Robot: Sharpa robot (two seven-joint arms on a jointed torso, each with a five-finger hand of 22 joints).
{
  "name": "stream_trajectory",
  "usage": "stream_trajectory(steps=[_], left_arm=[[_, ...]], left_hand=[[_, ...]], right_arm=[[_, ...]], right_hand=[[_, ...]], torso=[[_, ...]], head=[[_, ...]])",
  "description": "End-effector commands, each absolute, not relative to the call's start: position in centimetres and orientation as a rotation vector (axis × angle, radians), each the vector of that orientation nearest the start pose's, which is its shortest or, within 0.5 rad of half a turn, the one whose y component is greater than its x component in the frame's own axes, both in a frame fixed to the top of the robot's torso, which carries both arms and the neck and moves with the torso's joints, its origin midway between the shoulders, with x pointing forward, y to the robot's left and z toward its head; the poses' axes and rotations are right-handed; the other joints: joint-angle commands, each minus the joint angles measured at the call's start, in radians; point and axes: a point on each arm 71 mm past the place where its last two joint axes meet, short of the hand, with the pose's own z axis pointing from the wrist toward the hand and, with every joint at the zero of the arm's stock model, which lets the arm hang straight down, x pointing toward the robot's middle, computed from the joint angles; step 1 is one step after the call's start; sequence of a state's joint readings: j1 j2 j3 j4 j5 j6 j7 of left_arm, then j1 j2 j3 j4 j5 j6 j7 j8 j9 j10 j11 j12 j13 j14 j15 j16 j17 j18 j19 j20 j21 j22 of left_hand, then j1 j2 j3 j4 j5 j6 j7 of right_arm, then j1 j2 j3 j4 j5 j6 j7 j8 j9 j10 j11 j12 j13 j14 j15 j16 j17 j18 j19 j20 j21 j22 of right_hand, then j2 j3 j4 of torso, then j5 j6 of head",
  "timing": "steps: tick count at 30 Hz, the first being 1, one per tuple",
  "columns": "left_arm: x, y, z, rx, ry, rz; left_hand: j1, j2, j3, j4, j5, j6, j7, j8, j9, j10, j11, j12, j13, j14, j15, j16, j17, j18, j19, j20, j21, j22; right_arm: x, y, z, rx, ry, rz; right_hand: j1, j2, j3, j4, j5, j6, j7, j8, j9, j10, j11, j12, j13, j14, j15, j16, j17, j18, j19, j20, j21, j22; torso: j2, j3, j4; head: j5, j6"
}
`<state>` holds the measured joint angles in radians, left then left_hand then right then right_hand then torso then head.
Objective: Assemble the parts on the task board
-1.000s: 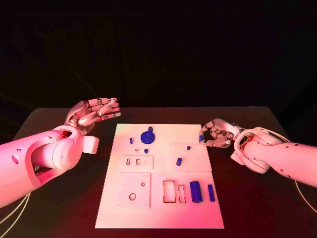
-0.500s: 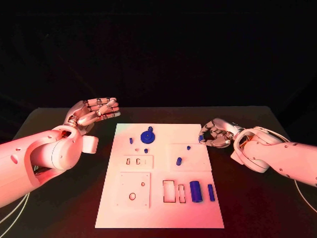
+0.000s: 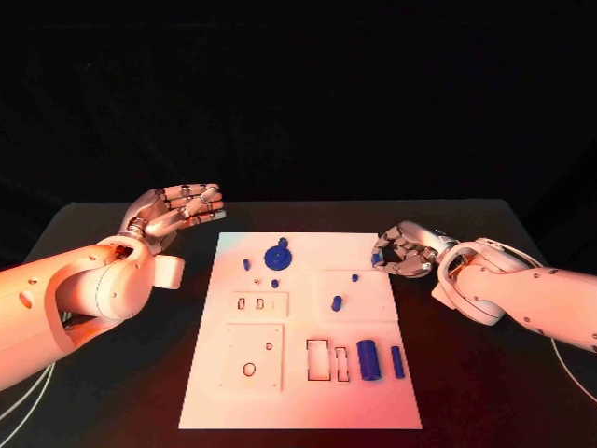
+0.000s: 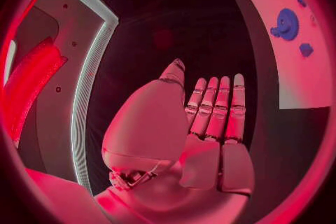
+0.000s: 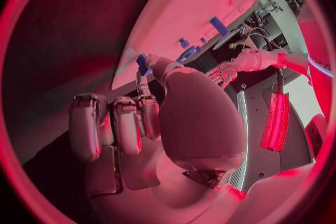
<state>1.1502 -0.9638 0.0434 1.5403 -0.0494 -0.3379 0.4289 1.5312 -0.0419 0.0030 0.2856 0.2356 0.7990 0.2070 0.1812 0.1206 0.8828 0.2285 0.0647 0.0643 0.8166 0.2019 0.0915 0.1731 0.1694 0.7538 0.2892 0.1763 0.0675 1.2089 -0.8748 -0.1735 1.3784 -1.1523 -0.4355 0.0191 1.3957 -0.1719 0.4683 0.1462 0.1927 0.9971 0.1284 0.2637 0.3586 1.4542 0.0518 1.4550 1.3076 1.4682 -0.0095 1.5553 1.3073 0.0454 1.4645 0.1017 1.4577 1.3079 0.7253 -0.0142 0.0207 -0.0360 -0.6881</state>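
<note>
At the right edge of the task board point(image 3: 305, 411), near its far corner, the right hand point(image 3: 409, 254) pinches a small blue part point(image 5: 143, 61) between thumb and a fingertip, its other fingers curled in. Off the board's far left corner, above the black tabletop point(image 3: 514, 392), the left hand point(image 3: 177, 211) is raised with fingers straight, side by side, holding nothing. On the board's far half sits a blue gear point(image 3: 279, 256) with small blue pieces around it; toward the near right edge a blue cylinder point(image 3: 367, 359) and a thinner blue bar point(image 3: 396, 361) lie beside two rectangular slots.
</note>
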Motion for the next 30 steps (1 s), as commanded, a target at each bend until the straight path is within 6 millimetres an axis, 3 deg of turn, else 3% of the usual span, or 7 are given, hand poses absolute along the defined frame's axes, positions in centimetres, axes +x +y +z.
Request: stream_trajectory(steps=[1, 9, 16, 23, 30], left_arm=[[48.6, 26.7, -16.5, -1.092, 1.287, -1.485], [48.7, 26.7, -16.5, -1.093, 1.289, -1.485], [48.7, 26.4, -16.5, -1.093, 1.293, -1.490], [48.8, 25.9, -16.6, -1.094, 1.300, -1.498], [48.9, 25.7, -16.7, -1.094, 1.304, -1.502]], left_hand=[[0.005, 0.003, -0.007, 0.001, -0.004, -0.005, 0.064, -0.002, -0.001, -0.007, 0.001, 0.000, -0.001, -0.008, 0.000, -0.006, -0.002, -0.004, -0.004, 0.001, -0.005, 0.001], [0.005, 0.003, -0.007, 0.001, -0.004, -0.005, 0.064, -0.002, -0.001, -0.007, 0.001, 0.000, -0.001, -0.008, 0.000, -0.006, -0.002, -0.004, -0.004, 0.001, -0.005, 0.001], [0.005, 0.003, -0.007, 0.001, -0.004, -0.005, 0.064, -0.002, -0.001, -0.007, 0.001, 0.000, -0.001, -0.008, 0.000, -0.006, -0.002, -0.004, -0.004, 0.001, -0.005, 0.001], [0.005, 0.003, -0.007, 0.001, -0.004, -0.005, 0.064, -0.002, -0.001, -0.007, 0.001, 0.000, -0.001, -0.008, 0.000, -0.006, -0.002, -0.004, -0.004, 0.001, -0.005, 0.001], [0.005, 0.003, -0.007, 0.001, -0.004, -0.005, 0.064, -0.002, -0.001, -0.007, 0.001, 0.000, -0.001, -0.008, 0.000, -0.006, -0.002, -0.004, -0.004, 0.001, -0.005, 0.001]], right_arm=[[49.3, -26.6, -22.6, 0.148, 1.671, 0.633], [49.1, -25.1, -20.8, 0.203, 1.654, 0.613], [48.5, -21.3, -19.0, 0.194, 1.656, 0.641], [47.4, -16.2, -18.5, 0.148, 1.681, 0.691], [46.5, -11.9, -18.8, 0.076, 1.696, 0.724]], right_hand=[[-0.008, 0.002, 0.007, 0.000, 0.004, 0.007, -0.001, 0.005, 0.004, 0.004, -0.003, 0.006, 0.119, 0.095, -0.008, 0.005, 0.228, -0.012, 0.023, -0.008, 0.004, 0.168], [-0.014, 0.008, 0.020, 0.000, 0.005, 0.001, -0.001, 0.006, 0.004, -0.001, -0.005, -0.001, 0.112, 0.094, -0.010, 0.005, 0.227, -0.013, 0.026, -0.011, 0.008, 0.171], [-0.014, 0.012, 0.026, -0.002, 0.005, 0.000, -0.002, 0.007, 0.005, -0.003, -0.005, -0.003, 0.109, 0.094, -0.010, 0.005, 0.225, -0.014, 0.029, -0.011, 0.011, 0.174], [-0.014, 0.013, 0.030, -0.004, 0.005, -0.002, -0.002, 0.007, 0.005, -0.003, -0.005, -0.004, 0.108, 0.094, -0.010, 0.004, 0.225, -0.015, 0.030, -0.012, 0.012, 0.176], [-0.017, 0.016, 0.033, -0.003, 0.004, -0.003, -0.001, 0.008, 0.005, -0.003, -0.005, -0.004, 0.108, 0.094, -0.010, 0.004, 0.224, -0.015, 0.031, -0.012, 0.014, 0.177]], torso=[[0.000, -0.0002, -0.0004], [-0.003, -0.0013, -0.0017], [-0.008, -0.0036, -0.0034], [-0.014, -0.0068, 0.0027], [-0.018, -0.0095, 0.0016]], head=[[0.002, 0.001], [0.002, 0.002], [0.008, -0.003], [0.030, -0.011], [0.051, -0.024]])
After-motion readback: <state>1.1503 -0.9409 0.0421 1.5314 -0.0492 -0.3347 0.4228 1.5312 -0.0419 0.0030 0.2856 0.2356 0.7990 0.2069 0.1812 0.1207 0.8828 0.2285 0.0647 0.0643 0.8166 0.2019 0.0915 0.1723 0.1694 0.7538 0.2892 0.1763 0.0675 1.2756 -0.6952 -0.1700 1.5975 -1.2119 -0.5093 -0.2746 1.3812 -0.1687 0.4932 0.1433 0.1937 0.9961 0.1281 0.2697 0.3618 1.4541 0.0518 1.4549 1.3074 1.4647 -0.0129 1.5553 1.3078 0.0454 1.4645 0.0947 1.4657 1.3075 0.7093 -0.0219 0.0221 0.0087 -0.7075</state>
